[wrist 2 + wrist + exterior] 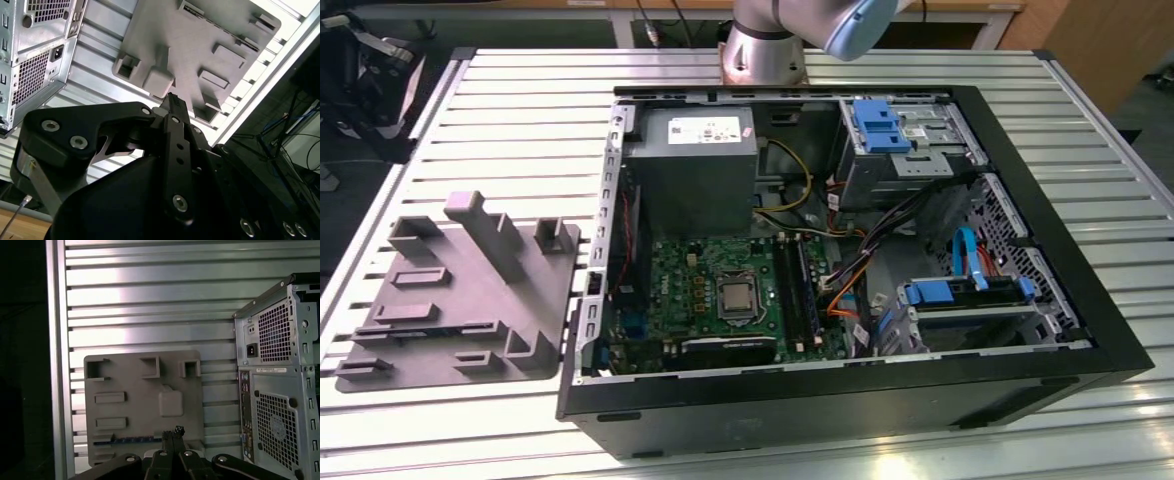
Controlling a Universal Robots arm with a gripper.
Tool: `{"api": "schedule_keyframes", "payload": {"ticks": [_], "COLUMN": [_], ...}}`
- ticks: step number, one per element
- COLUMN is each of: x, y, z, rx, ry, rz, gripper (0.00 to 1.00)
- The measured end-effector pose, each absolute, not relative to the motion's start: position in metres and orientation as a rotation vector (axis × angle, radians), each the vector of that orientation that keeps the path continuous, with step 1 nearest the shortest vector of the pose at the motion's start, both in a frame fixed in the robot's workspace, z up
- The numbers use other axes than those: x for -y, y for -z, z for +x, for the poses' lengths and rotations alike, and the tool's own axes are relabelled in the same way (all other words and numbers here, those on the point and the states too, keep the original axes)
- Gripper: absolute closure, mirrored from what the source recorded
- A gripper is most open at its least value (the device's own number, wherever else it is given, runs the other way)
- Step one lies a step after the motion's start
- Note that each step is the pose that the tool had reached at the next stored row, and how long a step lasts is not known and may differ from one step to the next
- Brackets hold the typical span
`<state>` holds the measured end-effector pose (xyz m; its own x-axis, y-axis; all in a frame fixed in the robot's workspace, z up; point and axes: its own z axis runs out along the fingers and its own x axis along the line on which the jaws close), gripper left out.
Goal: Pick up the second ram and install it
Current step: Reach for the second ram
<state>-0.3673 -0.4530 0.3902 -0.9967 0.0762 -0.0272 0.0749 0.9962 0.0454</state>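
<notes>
- The claw is being held shut, empty, above the grey tray.
- The second ram, well below its tips, is being targeted; square alignment is probably being required.

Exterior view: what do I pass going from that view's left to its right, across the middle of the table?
Grey plastic tray → green motherboard → orange cables → blue drive bracket → black side wall of the computer case.
</notes>
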Motion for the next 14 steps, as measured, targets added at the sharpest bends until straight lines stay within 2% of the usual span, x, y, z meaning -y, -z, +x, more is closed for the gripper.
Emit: {"api": "schedule_keyframes", "payload": {"ticks": [14], "x": [0.4543], "y": [-0.389], "z": [-0.374], "rx": [-3.11], "ry": [-0.069], "rz": [0.118], "gripper": [0.89]}}
